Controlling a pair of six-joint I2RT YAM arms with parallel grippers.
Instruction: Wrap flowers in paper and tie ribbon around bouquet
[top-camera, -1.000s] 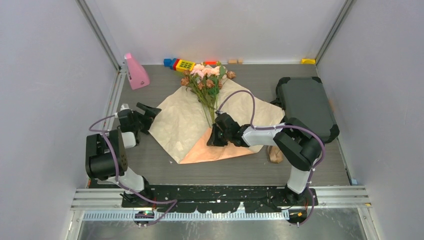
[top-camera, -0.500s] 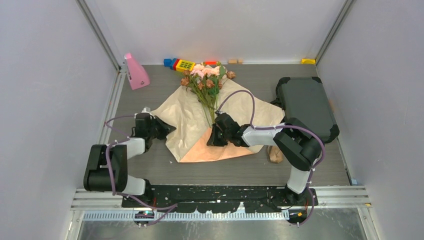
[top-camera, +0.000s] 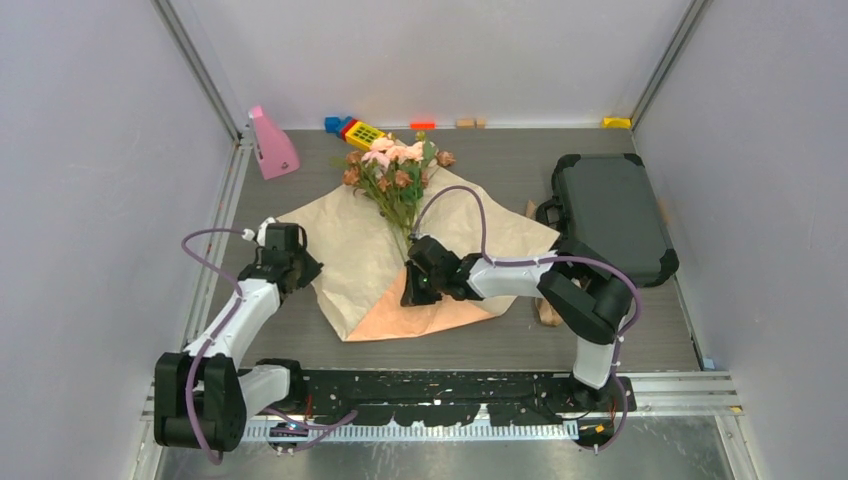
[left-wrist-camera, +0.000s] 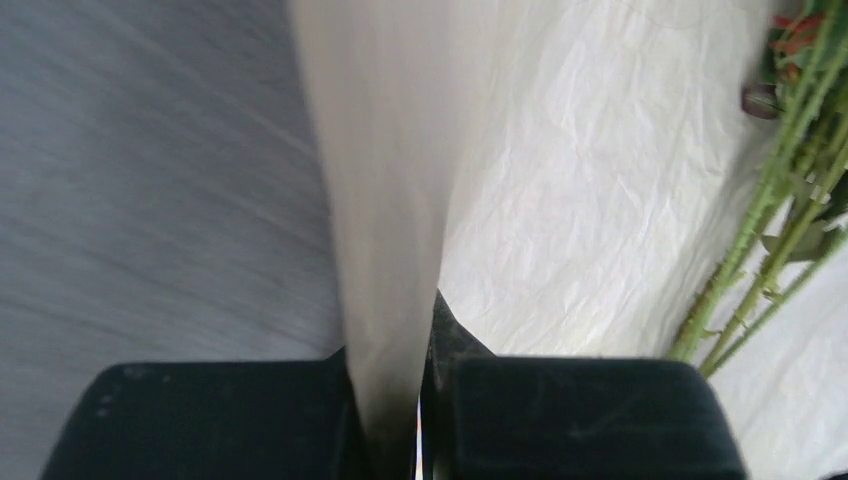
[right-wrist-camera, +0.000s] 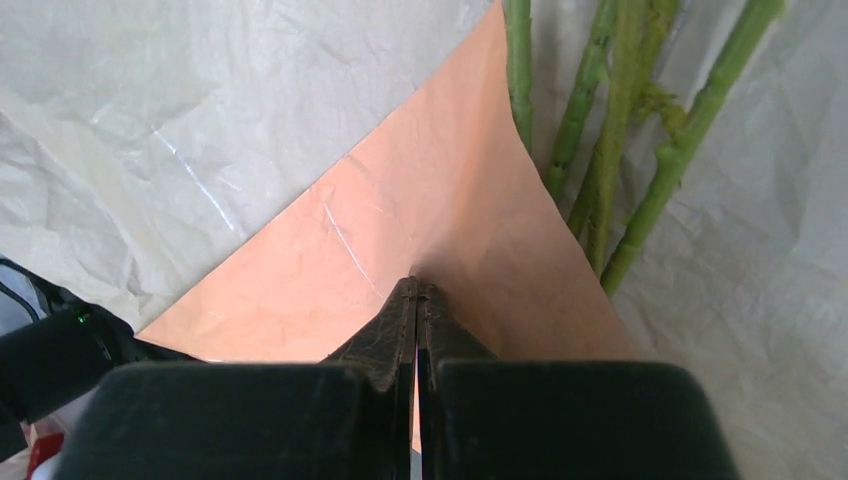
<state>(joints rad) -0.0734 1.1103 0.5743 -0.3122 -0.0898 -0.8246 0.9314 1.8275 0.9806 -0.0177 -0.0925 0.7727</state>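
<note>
The paper (top-camera: 360, 250) lies spread with its beige face up and a peach corner (top-camera: 425, 312) folded over at the front. The flowers (top-camera: 393, 168) lie on it, blooms toward the back, stems (right-wrist-camera: 600, 150) running down to the fold. My left gripper (top-camera: 298, 268) is shut on the paper's left corner, and a raised beige fold (left-wrist-camera: 390, 200) runs out from between its jaws (left-wrist-camera: 415, 370). My right gripper (top-camera: 412, 290) is shut on the peach flap (right-wrist-camera: 420, 200), fingertips (right-wrist-camera: 416, 292) pinched beside the stem ends. A tan ribbon (top-camera: 546, 312) lies half hidden behind the right arm.
A black case (top-camera: 610, 215) sits at the right rear. A pink object (top-camera: 270, 143) stands at the back left. Coloured toy blocks (top-camera: 358, 129) and a yellow block (top-camera: 617, 122) line the back wall. Metal rails border both sides.
My left arm swung in to the paper's left corner and closed on it. Paper, flowers and my right gripper have shifted a little to the left.
</note>
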